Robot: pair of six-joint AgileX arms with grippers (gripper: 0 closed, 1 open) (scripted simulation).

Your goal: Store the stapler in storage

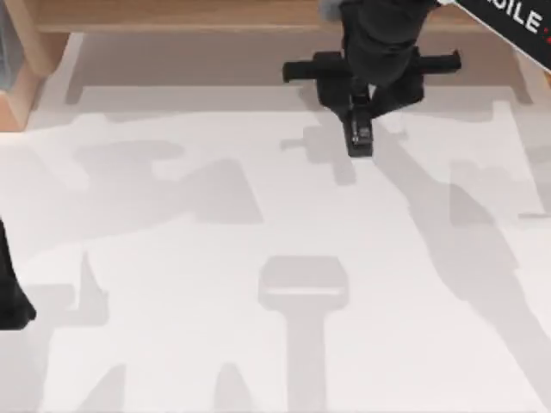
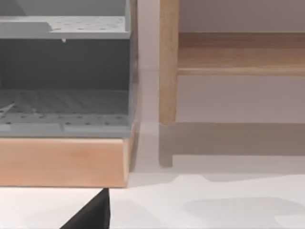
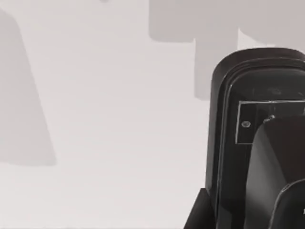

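The stapler [image 1: 360,138] is a slim black bar with a rounded end, hanging above the white table near the back, right of centre. My right gripper [image 1: 356,114] is shut on it from above. In the right wrist view the stapler [image 3: 226,138] looms large, its rounded end forward, with one dark finger [image 3: 274,162] tip beside it. The storage is the wooden unit [image 1: 26,82] at the back left; in the left wrist view it holds grey perforated trays [image 2: 62,107]. My left arm [image 1: 12,292] is parked at the table's left edge.
A wooden shelf [image 1: 189,15] runs along the back edge of the table, with an upright post [image 2: 167,62] beside the grey trays. The white tabletop [image 1: 275,258] carries only shadows of the arms.
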